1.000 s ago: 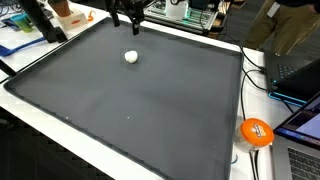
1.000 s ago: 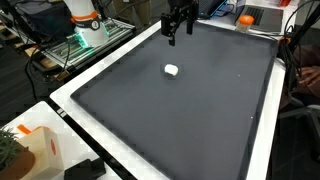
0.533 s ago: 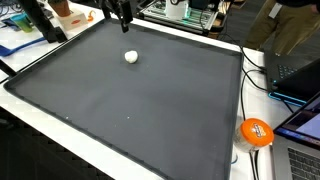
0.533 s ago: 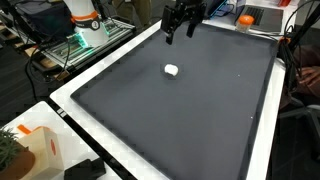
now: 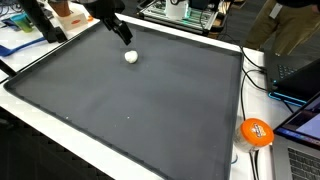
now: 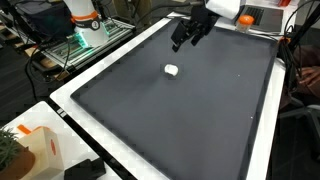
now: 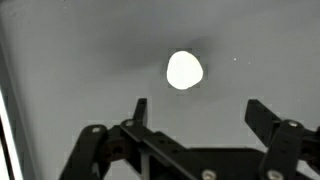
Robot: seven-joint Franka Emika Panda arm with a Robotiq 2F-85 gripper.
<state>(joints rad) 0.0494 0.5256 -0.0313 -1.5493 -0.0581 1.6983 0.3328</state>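
Tool: the tool [image 7: 197,110] enters from the bottom edge of the picture, its jaws spread wide with nothing between them.
Fingers: two dark fingers [image 7: 139,112] point up into the picture, and black linkage bars show below them.
White lump: a small, rounded white lump [image 7: 184,70] lies on the surface beyond the fingertips. It is in line with the gap, a little nearer the finger at picture left, and touches neither.
Surface: the surface [image 7: 70,50] is a plain dark grey mat filling nearly the whole picture.
Edge: a pale strip [image 7: 5,130] runs down the left border.
Speck: a tiny pale speck [image 7: 236,58] sits near the lump.
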